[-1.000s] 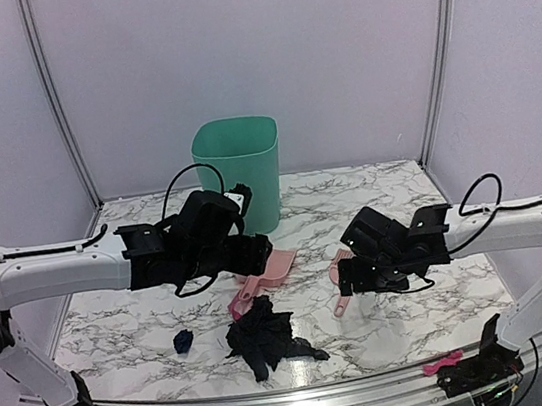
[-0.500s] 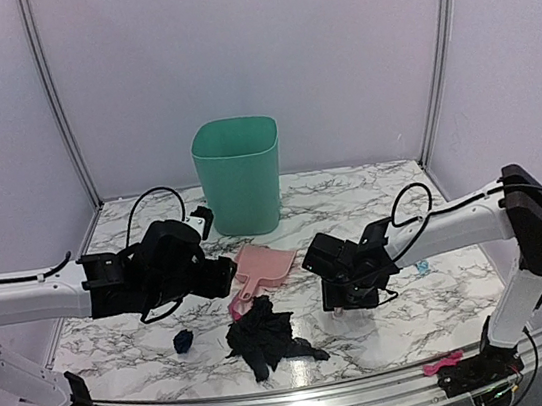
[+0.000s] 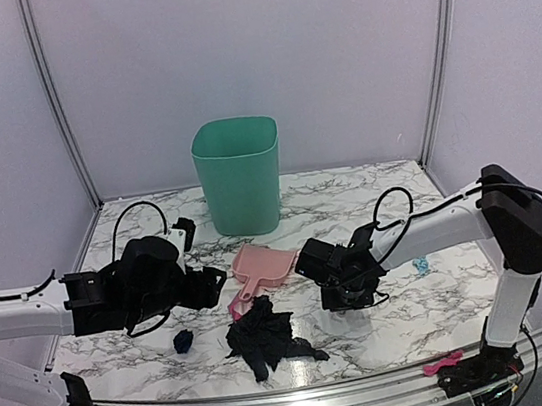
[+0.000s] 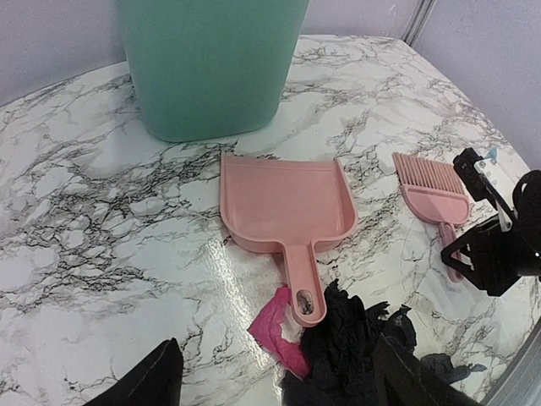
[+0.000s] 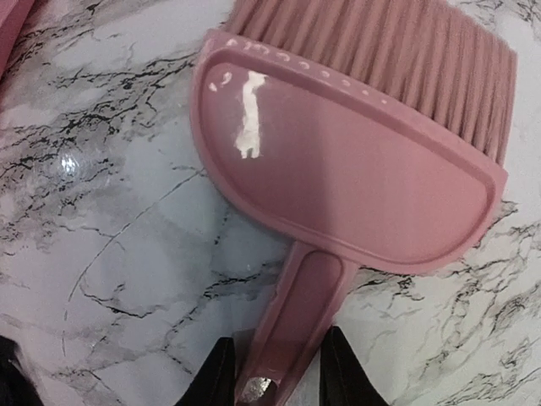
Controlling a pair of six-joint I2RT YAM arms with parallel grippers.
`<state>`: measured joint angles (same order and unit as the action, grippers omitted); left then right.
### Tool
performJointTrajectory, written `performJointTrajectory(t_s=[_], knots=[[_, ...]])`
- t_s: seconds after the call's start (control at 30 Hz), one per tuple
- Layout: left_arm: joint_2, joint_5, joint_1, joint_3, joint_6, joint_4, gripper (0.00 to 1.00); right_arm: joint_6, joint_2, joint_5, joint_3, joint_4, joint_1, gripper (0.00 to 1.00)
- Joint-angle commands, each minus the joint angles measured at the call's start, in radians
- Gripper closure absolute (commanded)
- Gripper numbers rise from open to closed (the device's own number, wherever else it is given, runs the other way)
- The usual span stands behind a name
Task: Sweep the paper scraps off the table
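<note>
Sweep barely begun on the marbled worktop (image 3: 410,327): at far left, the left fingers (image 4: 159,381) hang spread apart and empty, well above the surface and pointed toward the pink dustpan (image 4: 287,207), which lies flat with nothing in it and its handle toward the arms. None of the paper scraps appears to have been gathered. A small navy scrap (image 3: 182,341) sits alone near the left arm. To its right, a big black heap (image 3: 265,337) sprawls just off the end of the dustpan handle, with a magenta scrap (image 4: 275,331) tucked against it. Behind the dustpan stands a green bin (image 3: 238,174); its inside is hidden from every camera, so nothing can be said of its contents. Right of centre, the right fingers (image 5: 342,372) are at the handle of the pink brush (image 5: 355,169), one on each side, though how firm any hold is cannot be told. The brush lies flat on the marble, bristles pointing away from the arm and clear of any paper. Farther right, one light-blue piece (image 3: 421,266) rests well apart from the rest. By this evidence the job stands at the tool-fetching stage: the brush is being taken up, the dustpan is not yet in hand, and every visible scrap remains to be swept.
</note>
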<state>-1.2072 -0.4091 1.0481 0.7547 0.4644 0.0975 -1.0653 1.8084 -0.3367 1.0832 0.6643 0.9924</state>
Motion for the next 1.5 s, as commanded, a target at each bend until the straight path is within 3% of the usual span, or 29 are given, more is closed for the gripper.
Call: performJointTrajectory(t_s=[0.0,0.23,0.43,0.63,0.7,1.03,1.47], knots=[[0.002,0.019,0.0,-0.002,0.011,-0.049,0.2,-0.014,0.007,0.027,-0.043,-0.024,-0.01,0.79],[-0.041,0.037,0.001,0.027,0.01,-0.06,0.2,0.062,-0.054,0.005,-0.106,0.017,-0.01,0.93],[-0.09,0.049,0.001,0.057,0.01,-0.07,0.2,0.155,-0.097,0.071,-0.202,-0.098,-0.024,0.83],[-0.107,0.069,0.001,0.068,0.02,-0.071,0.2,0.153,-0.069,0.093,-0.206,-0.105,-0.033,0.68],[-0.105,0.069,0.001,0.065,0.022,-0.07,0.2,0.146,-0.059,0.094,-0.209,-0.101,-0.034,0.67],[-0.089,0.07,0.001,0.061,0.021,-0.065,0.2,0.169,-0.051,0.045,-0.179,-0.049,-0.034,0.98],[-0.078,0.274,0.001,0.19,0.044,-0.062,0.19,0.41,-0.383,-0.079,-0.155,-0.164,-0.052,1.0]])
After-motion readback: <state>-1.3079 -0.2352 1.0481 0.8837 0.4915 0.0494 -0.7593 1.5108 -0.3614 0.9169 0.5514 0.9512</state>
